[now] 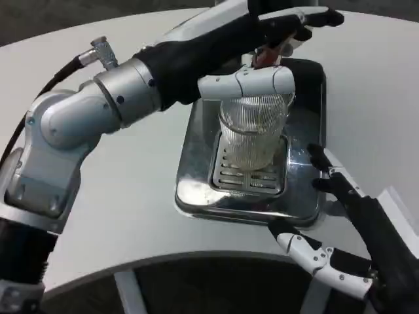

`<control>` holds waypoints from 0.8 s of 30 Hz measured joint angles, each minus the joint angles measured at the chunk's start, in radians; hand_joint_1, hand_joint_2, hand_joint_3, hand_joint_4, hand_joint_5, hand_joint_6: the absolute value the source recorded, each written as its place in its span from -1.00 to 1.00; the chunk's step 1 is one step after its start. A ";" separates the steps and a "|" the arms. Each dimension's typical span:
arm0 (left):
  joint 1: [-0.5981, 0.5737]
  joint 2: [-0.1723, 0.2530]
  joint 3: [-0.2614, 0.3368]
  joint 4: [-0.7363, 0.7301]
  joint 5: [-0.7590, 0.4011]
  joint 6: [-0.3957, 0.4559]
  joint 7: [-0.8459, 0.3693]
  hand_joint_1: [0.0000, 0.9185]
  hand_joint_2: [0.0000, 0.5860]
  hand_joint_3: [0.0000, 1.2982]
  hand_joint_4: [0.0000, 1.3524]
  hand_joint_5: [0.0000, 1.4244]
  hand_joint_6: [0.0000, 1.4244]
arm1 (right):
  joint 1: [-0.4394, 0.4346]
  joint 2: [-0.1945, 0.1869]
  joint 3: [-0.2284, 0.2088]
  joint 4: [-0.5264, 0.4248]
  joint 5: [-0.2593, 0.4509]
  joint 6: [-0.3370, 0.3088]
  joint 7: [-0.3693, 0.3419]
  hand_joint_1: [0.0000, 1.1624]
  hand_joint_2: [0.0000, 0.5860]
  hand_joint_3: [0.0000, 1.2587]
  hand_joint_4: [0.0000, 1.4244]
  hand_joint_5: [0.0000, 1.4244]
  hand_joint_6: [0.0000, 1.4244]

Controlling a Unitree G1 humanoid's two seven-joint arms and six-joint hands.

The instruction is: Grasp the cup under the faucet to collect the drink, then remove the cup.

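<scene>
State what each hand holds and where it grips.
The left hand holds nothing, above the ribbed clear cup, over the drip tray. The right hand holds nothing, its fingers spread.

The left forearm (98, 108) is a rounded silver shell with a ribbed silver collar, a black sleeve toward the wrist, a black cable and a small silver plug. The left hand (262, 72) has white and black fingers. The right hand (353, 229) is black-backed with white-segmented fingers.

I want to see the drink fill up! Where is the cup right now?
In the head view, the ribbed clear cup stands in the middle of the picture on the slotted grate of the shiny metal drip tray, with the left robot hand above it.
</scene>
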 measured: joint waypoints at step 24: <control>-0.017 0.011 -0.006 0.027 0.005 -0.036 -0.001 -1.00 -0.70 -0.78 -0.96 -0.86 -0.74 | -0.177 0.001 0.065 0.240 0.076 -0.057 -0.251 0.19 -0.08 -0.93 -0.91 -0.81 -0.72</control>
